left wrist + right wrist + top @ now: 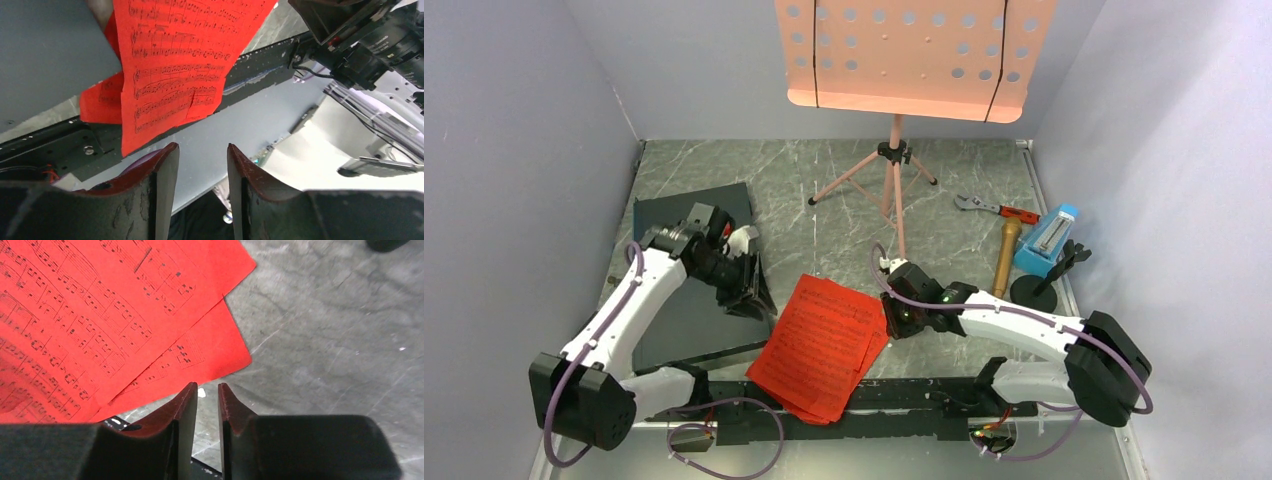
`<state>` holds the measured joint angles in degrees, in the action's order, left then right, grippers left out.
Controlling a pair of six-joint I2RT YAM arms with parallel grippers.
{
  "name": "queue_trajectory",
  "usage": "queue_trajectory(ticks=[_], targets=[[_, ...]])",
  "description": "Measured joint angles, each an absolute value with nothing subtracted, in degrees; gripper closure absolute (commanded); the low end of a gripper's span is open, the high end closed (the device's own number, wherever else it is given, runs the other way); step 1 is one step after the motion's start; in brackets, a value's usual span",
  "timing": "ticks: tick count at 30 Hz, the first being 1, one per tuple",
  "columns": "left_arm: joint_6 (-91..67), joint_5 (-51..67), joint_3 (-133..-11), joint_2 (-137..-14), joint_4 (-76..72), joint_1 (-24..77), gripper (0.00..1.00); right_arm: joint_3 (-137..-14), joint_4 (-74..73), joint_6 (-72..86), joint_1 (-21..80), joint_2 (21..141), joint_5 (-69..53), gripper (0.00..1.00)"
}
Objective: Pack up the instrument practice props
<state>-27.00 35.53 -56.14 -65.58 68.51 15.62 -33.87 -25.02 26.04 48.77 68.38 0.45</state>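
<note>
The pink music stand [902,60] stands upright at top centre. Red sheet-music pages [824,340] lie fanned at lower centre. At the right, the gold microphone [1006,258] lies flat beside the blue metronome [1046,238].

The red sheet-music pages [822,345] carry printed black staves, notes and bar lines. No words, numbers or brand names can be read anywhere.

The left claw [202,150] gapes, empty, arm bent inward; the right claw [206,388] reaches inward, jaws only a sliver apart.
</note>
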Motion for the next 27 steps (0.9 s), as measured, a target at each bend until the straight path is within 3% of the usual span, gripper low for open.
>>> queue_trajectory(ticks=[4, 11, 19, 27], targets=[[-27.51, 31.44, -62.83, -68.95, 67.99, 20.21, 0.55, -32.51, -24.43, 27.27, 48.77, 68.45, -0.75, 0.85], [-30.26, 26.87, -63.53, -76.27, 59.55, 29.21, 0.58, -31.7, -19.42, 28.84, 47.94, 72.88, -1.65, 0.89], [-32.14, 23.44, -60.45, -80.68, 51.35, 30.09, 0.55, -34.96, -9.04, 27.59, 40.36, 81.06, -2.26, 0.9], [-31.81, 18.17, -61.19, -83.4, 48.62, 30.11, 0.48, -47.31, -5.45, 21.63, 37.06, 93.23, -0.49, 0.89]])
